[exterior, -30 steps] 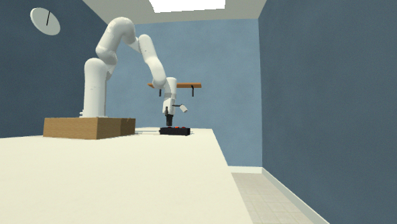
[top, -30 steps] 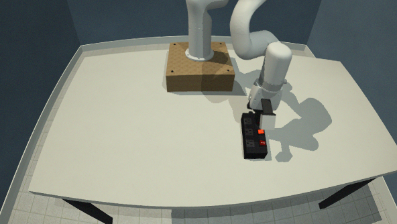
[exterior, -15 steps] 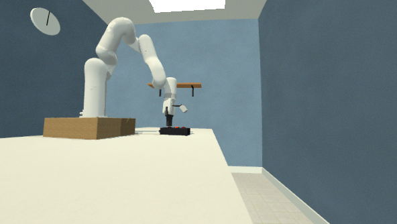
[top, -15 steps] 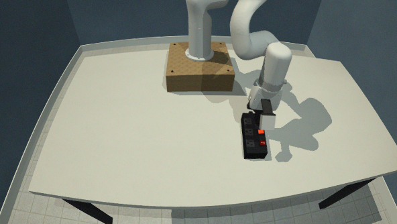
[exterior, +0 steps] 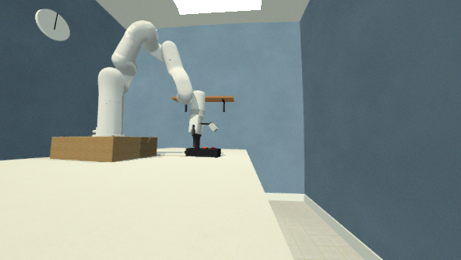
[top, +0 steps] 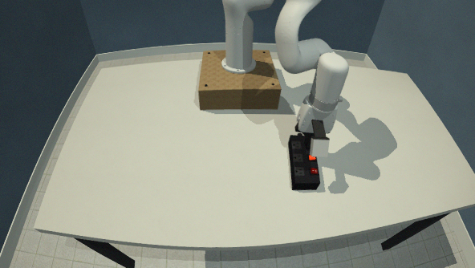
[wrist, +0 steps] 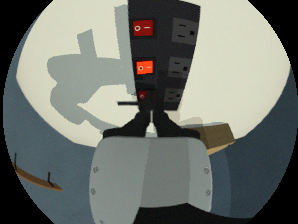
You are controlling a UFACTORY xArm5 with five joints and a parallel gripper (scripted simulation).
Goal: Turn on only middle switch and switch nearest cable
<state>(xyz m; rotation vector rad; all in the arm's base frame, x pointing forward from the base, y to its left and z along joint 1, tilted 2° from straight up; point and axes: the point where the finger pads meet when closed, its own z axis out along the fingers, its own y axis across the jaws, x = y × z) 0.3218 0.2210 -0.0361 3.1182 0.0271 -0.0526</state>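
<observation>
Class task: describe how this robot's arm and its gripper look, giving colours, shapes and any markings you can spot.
The arm is glossy white, built of thick rounded tubes joined by curved elbows, with a round flange bolted to a tan block. No outside cables or markings show. The wrist is a domed white cylinder with a grey band. The gripper has a pale grey, riveted housing and slim black fingers; a small white box juts from its side.
</observation>
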